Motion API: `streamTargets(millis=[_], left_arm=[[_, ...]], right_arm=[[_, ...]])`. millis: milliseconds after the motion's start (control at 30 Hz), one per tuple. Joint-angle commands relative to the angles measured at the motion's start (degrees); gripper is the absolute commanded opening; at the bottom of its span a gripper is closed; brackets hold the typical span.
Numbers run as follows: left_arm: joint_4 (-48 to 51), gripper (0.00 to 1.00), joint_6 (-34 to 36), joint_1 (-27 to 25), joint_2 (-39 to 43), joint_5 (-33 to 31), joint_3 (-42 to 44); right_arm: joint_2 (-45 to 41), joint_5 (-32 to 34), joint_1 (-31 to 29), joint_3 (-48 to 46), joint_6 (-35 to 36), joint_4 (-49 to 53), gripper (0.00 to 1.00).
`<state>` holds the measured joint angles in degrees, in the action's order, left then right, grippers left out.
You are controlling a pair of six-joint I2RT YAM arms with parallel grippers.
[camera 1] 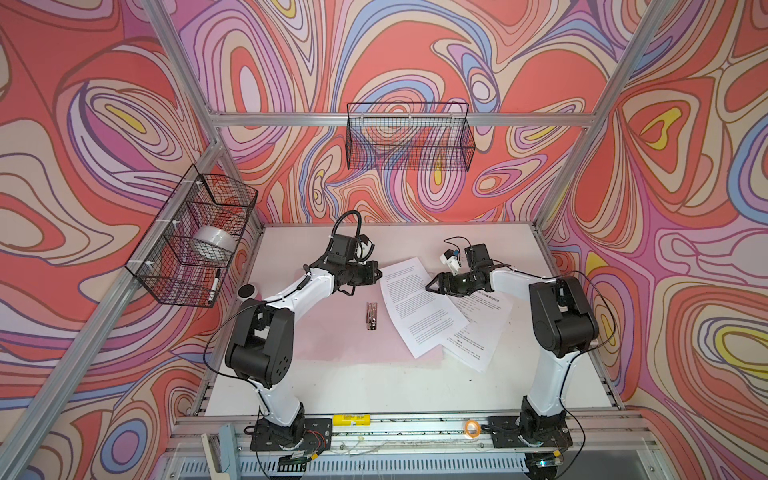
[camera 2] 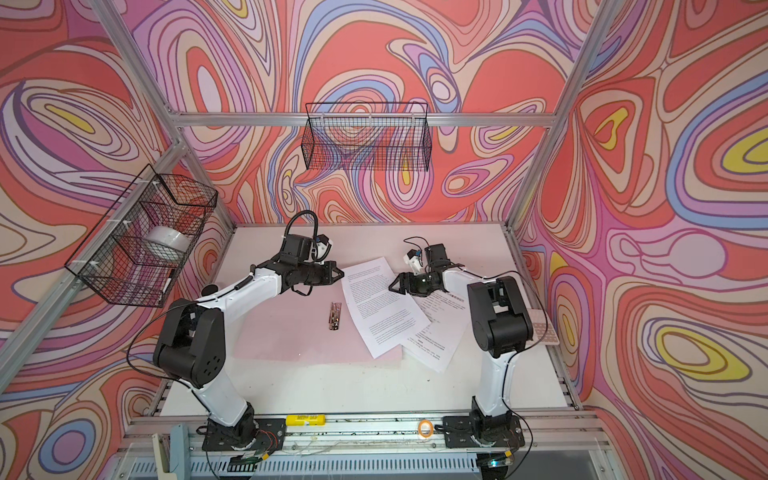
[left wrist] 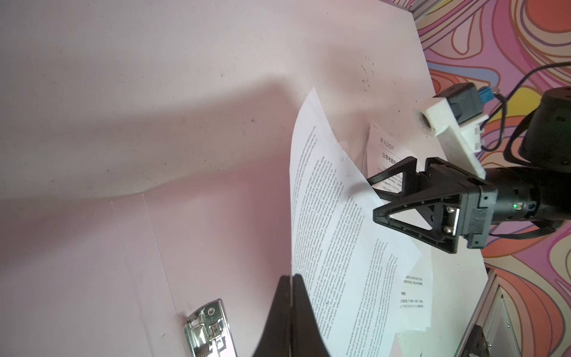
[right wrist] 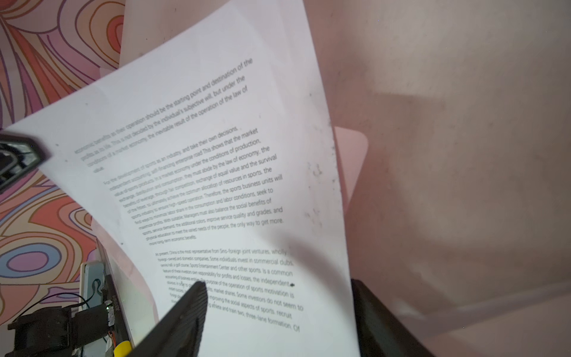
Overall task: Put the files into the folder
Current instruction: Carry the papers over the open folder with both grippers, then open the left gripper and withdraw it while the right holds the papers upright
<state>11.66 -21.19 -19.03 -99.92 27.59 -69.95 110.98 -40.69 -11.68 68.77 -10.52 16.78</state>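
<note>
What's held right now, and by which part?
Left gripper looks shut on the top sheet, pinching its edge near the far corner. Right gripper is open at the opposite edge, gripping nothing.

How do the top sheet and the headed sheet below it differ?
The top sheet carries dense paragraphs; the headed sheet has short lines. The top sheet curls up, its corner pinched in the left hand, while the headed sheet lies flat. The top sheet partly covers the pink folder; the headed sheet sits mostly beside it. Both are white with black print.
</note>
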Motion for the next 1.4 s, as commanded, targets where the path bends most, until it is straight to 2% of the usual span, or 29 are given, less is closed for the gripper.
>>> streamTargets(millis=[0, 333, 567, 667, 767, 933, 1067, 1100, 1133, 1200, 1233, 1267, 1300, 1333, 1367], left_arm=[[-2.37, 0.00, -0.07, 0.52, -1.44, 0.66, 0.69], [-6.28, 0.00, -2.64, 0.48, -2.65, 1.06, 2.85], [-10.69, 0.00, -4.70, 0.48, -3.08, 0.88, 5.86], [-11.47, 0.00, -5.26, 0.48, -3.11, 0.88, 6.14], [-11.57, 0.00, -5.51, 0.48, -3.15, 0.62, 6.16], [-12.40, 0.00, -6.35, 0.62, -3.27, 0.85, 6.41], [-13.83, 0.00, -7.35, 0.96, -2.81, 1.46, 7.23], [-14.02, 0.00, -7.52, 1.16, -2.62, 1.58, 7.39], [-14.08, 0.00, -7.63, 1.22, -2.42, 1.70, 7.60], [-13.63, 0.00, -7.56, 1.46, -2.00, 1.72, 7.55], [-13.12, 0.00, -7.54, 1.57, -1.58, 1.61, 7.51], [-12.54, 0.01, -7.55, 1.82, -0.86, 1.30, 7.57], [-11.82, 0.21, -7.55, 1.93, -0.05, 0.57, 7.62], [-11.03, 0.49, -7.47, 2.04, 1.21, -0.68, 7.87], [-9.44, 0.98, -7.30, 2.19, 2.66, -2.55, 7.77]], right_arm=[[-3.74, -2.46, 0.21, -1.29, 0.94, 1.42, 0.73], [-6.56, -6.80, 0.07, -4.96, -2.97, 0.58, 0.67], [-8.40, -7.77, -0.34, -11.33, -4.99, -2.88, 0.65], [-9.12, -8.61, -0.94, -12.67, -5.98, -4.19, 0.62], [-9.11, -9.95, -1.65, -13.86, -7.15, -5.93, 0.55], [-9.18, -11.15, -2.81, -14.70, -7.50, -7.09, 0.54], [-8.73, -11.35, -3.73, -14.46, -7.55, -7.17, 0.46], [-8.59, -11.30, -3.87, -14.46, -7.57, -7.17, 0.40], [-8.42, -11.18, -4.04, -14.39, -7.72, -7.25, 0.31], [-8.25, -10.47, -4.26, -14.29, -8.47, -7.74, 0.05], [-8.23, -10.15, -4.56, -14.15, -8.93, -8.04, 0.00], [-8.23, -9.45, -4.87, -13.98, -10.12, -8.82, 0.00], [-8.36, -9.40, -5.13, -14.06, -11.42, -10.13, 0.00], [-8.54, -9.45, -5.51, -14.17, -13.18, -12.28, 0.00], [-8.67, -9.24, -5.92, -14.35, -15.49, -14.75, 0.00]])
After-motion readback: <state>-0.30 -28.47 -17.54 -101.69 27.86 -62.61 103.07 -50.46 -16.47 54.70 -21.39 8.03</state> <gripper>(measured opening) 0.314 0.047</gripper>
